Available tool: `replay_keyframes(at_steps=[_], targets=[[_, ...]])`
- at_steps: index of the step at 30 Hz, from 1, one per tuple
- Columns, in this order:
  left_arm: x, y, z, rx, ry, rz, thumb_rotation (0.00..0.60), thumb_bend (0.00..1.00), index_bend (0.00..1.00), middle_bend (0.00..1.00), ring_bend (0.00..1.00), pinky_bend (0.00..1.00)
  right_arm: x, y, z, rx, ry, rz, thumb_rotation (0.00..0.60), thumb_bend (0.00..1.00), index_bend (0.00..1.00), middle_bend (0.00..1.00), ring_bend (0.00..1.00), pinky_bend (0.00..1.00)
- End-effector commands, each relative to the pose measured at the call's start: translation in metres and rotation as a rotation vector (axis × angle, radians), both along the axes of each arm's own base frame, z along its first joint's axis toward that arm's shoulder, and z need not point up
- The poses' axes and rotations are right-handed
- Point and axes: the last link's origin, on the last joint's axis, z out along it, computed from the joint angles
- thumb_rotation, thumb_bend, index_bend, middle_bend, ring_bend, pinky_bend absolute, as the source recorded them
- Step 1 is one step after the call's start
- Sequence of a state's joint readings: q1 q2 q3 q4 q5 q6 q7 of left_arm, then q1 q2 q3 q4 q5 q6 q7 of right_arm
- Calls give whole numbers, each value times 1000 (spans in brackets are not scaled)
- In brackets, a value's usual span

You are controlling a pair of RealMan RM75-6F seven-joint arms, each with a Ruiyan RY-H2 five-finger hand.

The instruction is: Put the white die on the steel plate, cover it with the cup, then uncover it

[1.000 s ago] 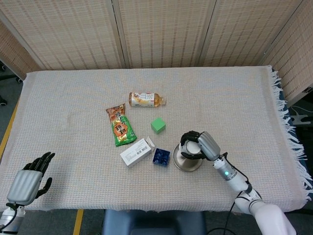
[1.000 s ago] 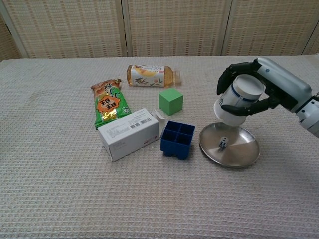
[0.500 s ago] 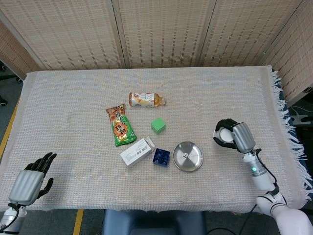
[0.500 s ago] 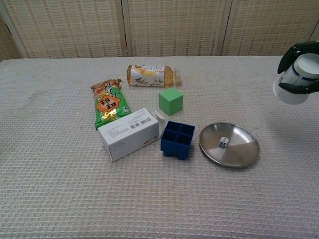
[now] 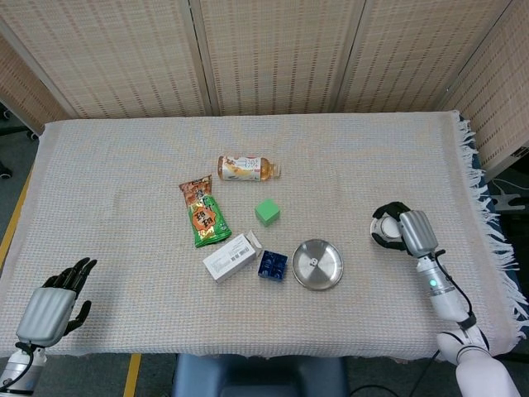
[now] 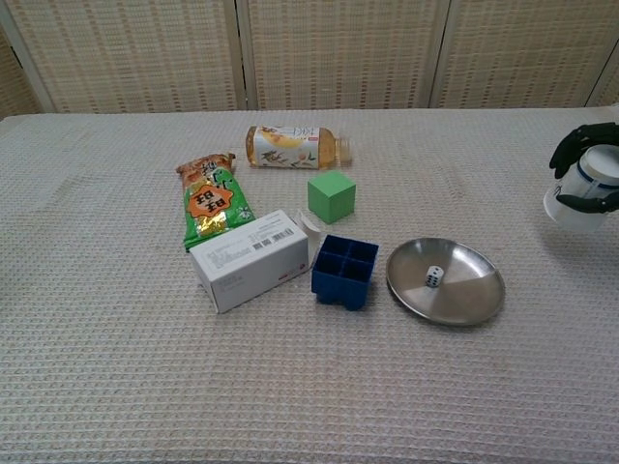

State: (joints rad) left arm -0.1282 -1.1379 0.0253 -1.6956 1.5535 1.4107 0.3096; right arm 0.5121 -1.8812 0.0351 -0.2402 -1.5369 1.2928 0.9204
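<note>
The white die [image 6: 434, 275] lies uncovered on the steel plate [image 6: 464, 300], also seen as a small dot [image 5: 315, 260] on the plate [image 5: 324, 273] in the head view. My right hand [image 5: 405, 231] grips the white cup [image 6: 590, 193] upside down, well to the right of the plate and low over the cloth. In the chest view the dark fingers [image 6: 571, 153] of that hand and the cup show at the right edge. My left hand [image 5: 51, 308] hovers at the table's near left corner, fingers apart, holding nothing.
Left of the plate sit a blue compartment tray [image 6: 344, 270], a white box [image 6: 250, 258], a green snack packet [image 6: 211, 208], a green cube [image 6: 331, 196] and a lying drink bottle [image 6: 290, 147]. The fringed table edge [image 5: 488, 223] runs close to my right hand.
My right hand lifted the cup off the plate and carried it far right and down toward the cloth, leaving the die exposed. The left hand stayed put.
</note>
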Motion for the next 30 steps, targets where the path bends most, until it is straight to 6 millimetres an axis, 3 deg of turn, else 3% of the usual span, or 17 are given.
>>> replay_keyframes(at_steps=[1, 5, 9, 12, 16, 19, 25, 30], targets=[[0, 0, 0, 0, 3, 0, 600, 451, 67, 77, 189, 351, -1, -1, -5, 18, 11, -12, 600, 158, 409, 411, 279, 588], [0, 0, -2, -6, 8, 4, 600, 451, 67, 78, 189, 351, -4, -2, -6, 38, 20, -28, 600, 151, 365, 345, 215, 490], [0, 1, -3, -8, 10, 4, 600, 451, 66, 79, 189, 350, -6, -3, -4, 57, 25, -31, 600, 150, 197, 182, 90, 353], [0, 1, -3, -9, 11, 4, 600, 451, 67, 78, 189, 351, -6, -4, -1, 64, 32, -26, 600, 151, 127, 117, 22, 271], [0, 0, -3, -10, 11, 3, 600, 452, 67, 78, 189, 350, -7, -4, 6, 71, 60, -14, 600, 150, 12, 31, 0, 219], [0, 0, -3, -11, 12, 3, 600, 451, 67, 79, 189, 351, -5, -1, 14, 50, 85, 17, 600, 143, 0, 1, 0, 166], [-2, 0, -2, -6, 11, 13, 600, 451, 67, 79, 189, 351, 10, 23, 34, -97, 188, 140, 600, 133, 0, 0, 0, 121], [-2, 0, 0, 5, 8, 18, 600, 451, 66, 79, 189, 351, 10, 67, 41, -135, 375, 54, 600, 133, 0, 0, 0, 118]])
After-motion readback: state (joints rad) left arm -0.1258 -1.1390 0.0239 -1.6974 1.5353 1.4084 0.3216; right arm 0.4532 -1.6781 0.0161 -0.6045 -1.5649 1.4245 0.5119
